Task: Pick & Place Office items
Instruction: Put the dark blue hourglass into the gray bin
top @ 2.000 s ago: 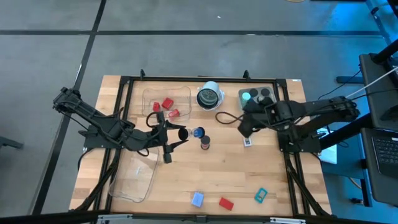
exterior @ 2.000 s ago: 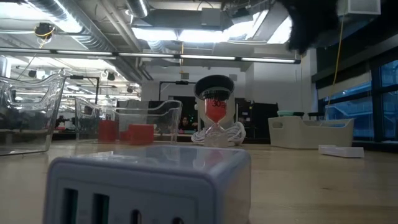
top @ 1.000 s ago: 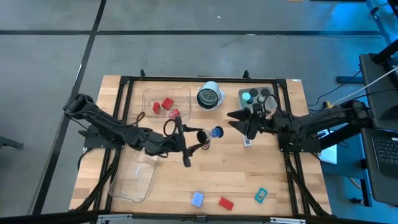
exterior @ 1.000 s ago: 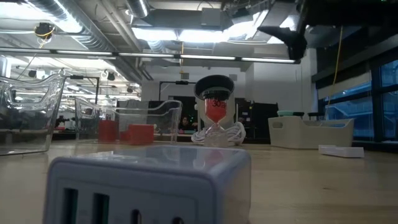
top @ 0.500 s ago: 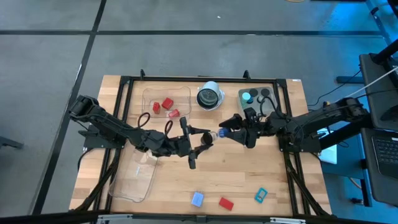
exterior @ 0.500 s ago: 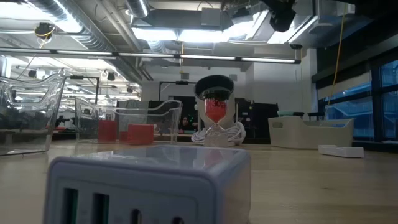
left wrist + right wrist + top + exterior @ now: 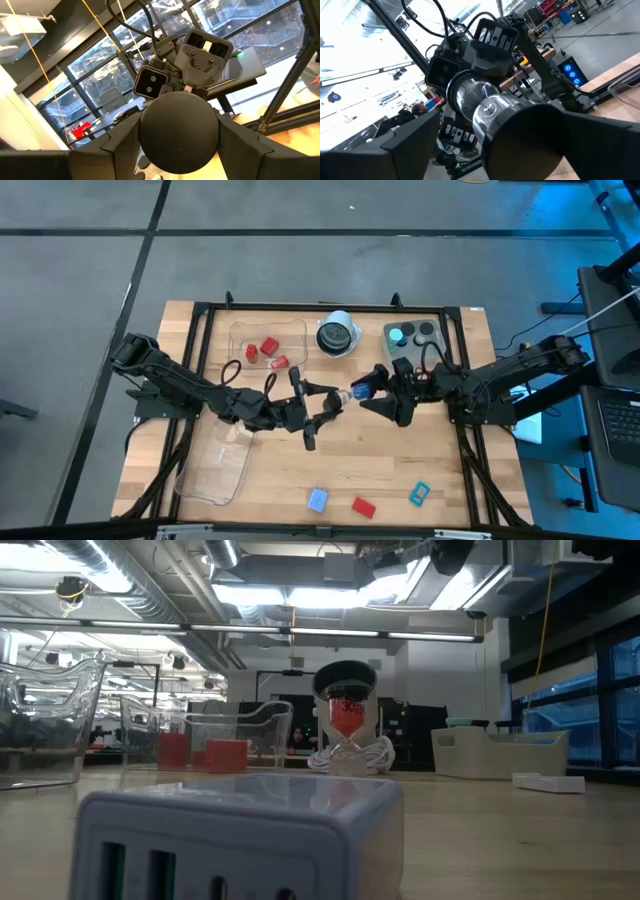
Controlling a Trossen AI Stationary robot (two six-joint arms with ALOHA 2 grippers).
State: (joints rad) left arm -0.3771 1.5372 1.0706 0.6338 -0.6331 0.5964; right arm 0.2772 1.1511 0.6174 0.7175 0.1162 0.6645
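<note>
The sand timer was held in the air over the middle of the table, pinched by the left gripper, with the right gripper spread around its far end. It could be dropped if released too soon. Three red blocks were seen in the clear tray; a teal cap lay in the grey tray.

Industrial lab or workshop: exposed ceiling ducts, strip lights, wooden test table, concrete floor.
</note>
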